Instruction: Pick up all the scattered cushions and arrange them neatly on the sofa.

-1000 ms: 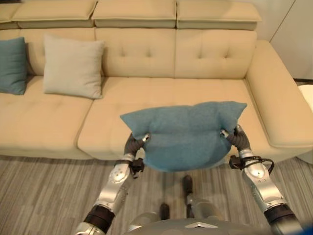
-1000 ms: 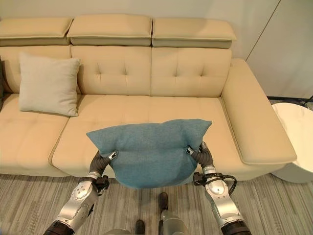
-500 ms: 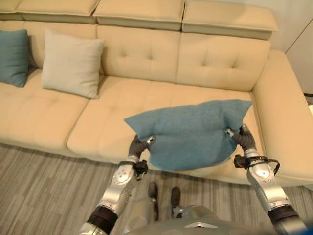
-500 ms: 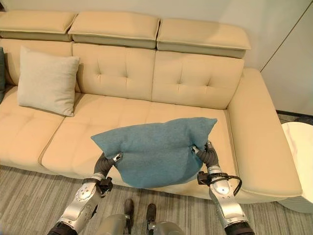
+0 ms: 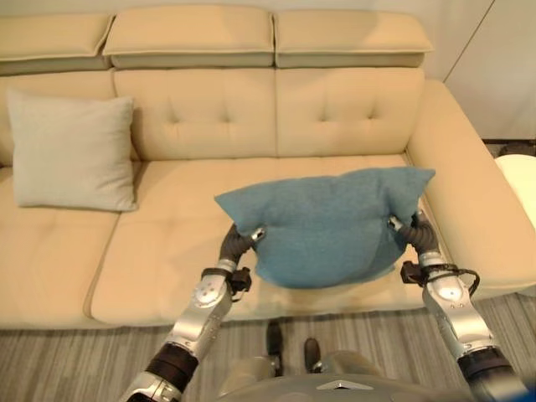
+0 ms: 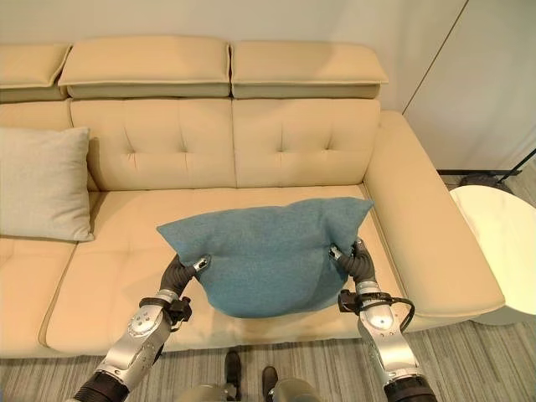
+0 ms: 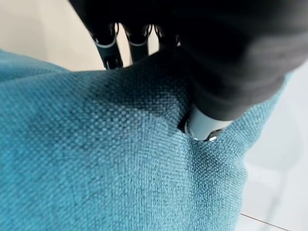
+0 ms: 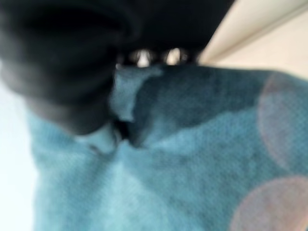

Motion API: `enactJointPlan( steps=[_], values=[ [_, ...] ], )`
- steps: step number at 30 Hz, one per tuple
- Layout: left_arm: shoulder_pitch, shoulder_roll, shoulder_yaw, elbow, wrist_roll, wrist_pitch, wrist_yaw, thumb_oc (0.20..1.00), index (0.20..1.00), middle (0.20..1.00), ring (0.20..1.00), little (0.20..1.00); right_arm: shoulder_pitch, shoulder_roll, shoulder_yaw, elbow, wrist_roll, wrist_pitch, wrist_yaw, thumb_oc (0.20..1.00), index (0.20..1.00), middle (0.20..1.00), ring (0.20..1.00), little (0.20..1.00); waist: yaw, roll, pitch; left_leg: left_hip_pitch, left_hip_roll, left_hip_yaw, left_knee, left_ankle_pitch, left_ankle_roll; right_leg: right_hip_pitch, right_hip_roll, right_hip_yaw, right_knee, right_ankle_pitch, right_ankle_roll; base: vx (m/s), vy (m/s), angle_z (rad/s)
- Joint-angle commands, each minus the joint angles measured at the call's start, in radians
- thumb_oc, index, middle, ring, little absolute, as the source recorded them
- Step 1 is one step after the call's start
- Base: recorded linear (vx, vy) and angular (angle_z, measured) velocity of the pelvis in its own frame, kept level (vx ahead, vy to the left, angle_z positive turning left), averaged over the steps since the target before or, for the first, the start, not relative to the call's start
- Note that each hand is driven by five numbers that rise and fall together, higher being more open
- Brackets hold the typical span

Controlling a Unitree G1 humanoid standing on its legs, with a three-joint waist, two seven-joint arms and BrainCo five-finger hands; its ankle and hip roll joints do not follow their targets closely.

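I hold a teal cushion (image 5: 327, 222) up between both hands, above the front of the beige sofa's (image 5: 209, 117) right-hand seat. My left hand (image 5: 239, 243) pinches its left edge and my right hand (image 5: 410, 230) pinches its right edge. In the left wrist view the thumb (image 7: 204, 126) presses into the teal cloth (image 7: 96, 159), and in the right wrist view the cloth (image 8: 192, 144) bunches against the dark cover. A light grey cushion (image 5: 71, 151) leans upright against the sofa back on the left seat.
The sofa's right armrest (image 5: 469, 193) runs beside my right hand. A white round table (image 6: 498, 243) stands past the armrest on the right. Striped grey carpet (image 5: 67, 368) lies before the sofa.
The camera has swung to the right, so the far-left teal cushion has left the picture. Both hands still hold the teal cushion, now over the right-hand seat.
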Motion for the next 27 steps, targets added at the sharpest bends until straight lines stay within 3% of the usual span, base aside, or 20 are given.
enactJointPlan(
  steps=[1, 3, 9, 13, 15, 18, 27],
  values=[
    [-0.038, 0.010, 0.014, -0.107, 0.010, -0.084, -0.059, 0.200, 0.200, 0.200, 0.200, 0.200, -0.082, 0.035, -0.022, -0.060, 0.008, -0.084, 0.032, 0.200, 0.200, 0.200, 0.200, 0.200, 0.050, -0.029, -0.066, -0.031, 0.017, -0.010, 0.130, -0.238, 0.003, 0.002, -0.096, -0.037, -0.115, 0.110, 0.044, 0.05, 0.009, -0.23],
    [-0.030, 0.006, 0.019, -0.105, 0.011, -0.083, -0.065, 0.200, 0.200, 0.200, 0.200, 0.200, -0.083, 0.032, -0.023, -0.058, 0.002, -0.079, 0.036, 0.200, 0.200, 0.200, 0.200, 0.200, 0.057, -0.026, -0.056, -0.031, 0.020, -0.012, 0.133, -0.239, 0.004, -0.032, -0.100, -0.018, -0.190, 0.133, 0.045, 0.05, -0.062, -0.11],
    [-0.018, -0.006, 0.023, -0.096, 0.012, -0.090, -0.066, 0.200, 0.200, 0.200, 0.200, 0.200, -0.069, 0.038, -0.023, -0.053, -0.009, -0.080, 0.040, 0.200, 0.200, 0.200, 0.200, 0.200, 0.061, -0.044, -0.040, 0.000, 0.020, -0.018, 0.139, -0.243, -0.008, -0.011, -0.111, -0.060, -0.208, 0.161, 0.060, 0.10, -0.147, 0.18],
    [0.018, -0.018, 0.034, -0.103, 0.009, -0.086, -0.072, 0.200, 0.200, 0.200, 0.200, 0.200, -0.048, 0.029, -0.029, -0.064, -0.001, -0.077, 0.050, 0.200, 0.200, 0.200, 0.200, 0.200, 0.051, -0.047, -0.073, 0.045, 0.037, -0.030, 0.077, -0.220, -0.033, 0.040, -0.095, -0.070, -0.256, 0.161, 0.051, 0.22, -0.290, 0.12],
    [0.033, -0.023, 0.050, -0.111, 0.007, -0.085, -0.071, 0.200, 0.200, 0.200, 0.200, 0.200, -0.029, 0.024, -0.036, -0.085, -0.007, -0.076, 0.054, 0.200, 0.200, 0.200, 0.200, 0.200, 0.044, -0.039, -0.095, 0.083, 0.047, -0.040, -0.005, -0.182, -0.052, 0.077, -0.080, -0.082, -0.307, 0.151, 0.038, 0.21, -0.240, 0.03],
    [0.023, -0.025, 0.057, -0.120, 0.014, -0.089, -0.061, 0.200, 0.200, 0.200, 0.200, 0.200, -0.030, 0.018, -0.043, -0.099, -0.015, -0.077, 0.047, 0.200, 0.200, 0.200, 0.200, 0.200, 0.040, -0.034, -0.101, 0.088, 0.051, -0.044, -0.019, -0.177, -0.058, 0.080, -0.074, -0.083, -0.307, 0.138, 0.034, 0.09, -0.113, -0.03],
    [-0.224, -0.001, 0.049, -0.103, 0.085, -0.126, 0.067, 0.200, 0.200, 0.200, 0.200, 0.200, -0.240, -0.023, 0.004, -0.059, -0.016, -0.083, -0.040, 0.200, 0.200, 0.200, 0.200, 0.200, 0.028, -0.009, -0.089, 0.041, 0.055, -0.039, -0.019, -0.175, -0.068, 0.033, -0.067, -0.068, -0.307, 0.132, 0.032, 0.03, -0.048, 0.03]
  ],
)
